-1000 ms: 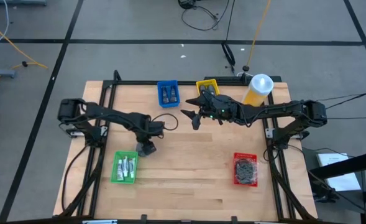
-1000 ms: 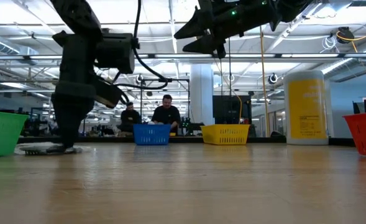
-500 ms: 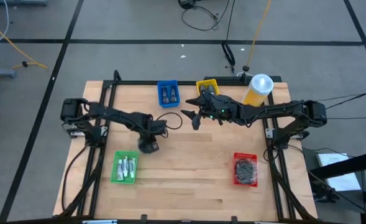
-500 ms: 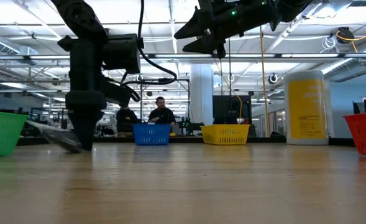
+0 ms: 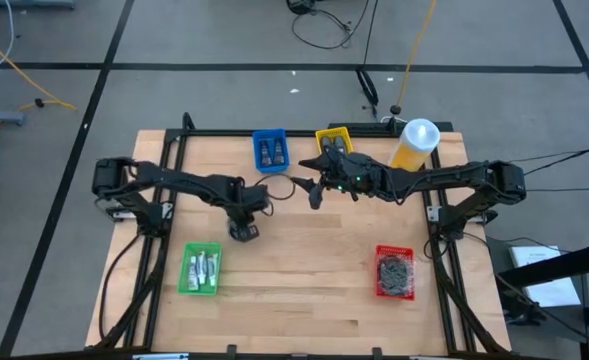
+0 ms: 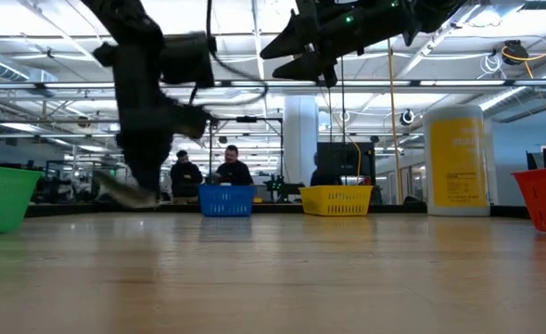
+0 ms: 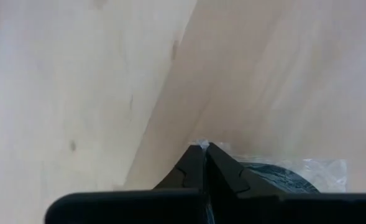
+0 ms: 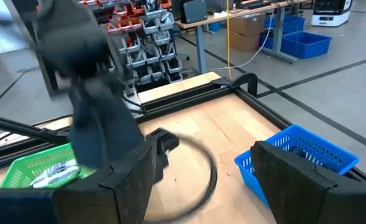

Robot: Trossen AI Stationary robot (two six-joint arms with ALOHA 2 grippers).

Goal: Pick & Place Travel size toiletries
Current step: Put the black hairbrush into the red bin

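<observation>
Left tool (image 7: 205, 163) clenched on a plastic-wrapped dark toiletry (image 7: 282, 175) mid-tabletop; likely light, slippery film, best pinched at its edge; right tool (image 8: 201, 180) released.

Two dark jointed arms, black cables, green indicator light

You have two trays (image 5: 270, 150) at the table's (image 5: 304, 270) far edge. Two more trays (image 5: 200, 270) sit nearer, left and right, with toiletries (image 5: 205, 266) in the left one.
</observation>
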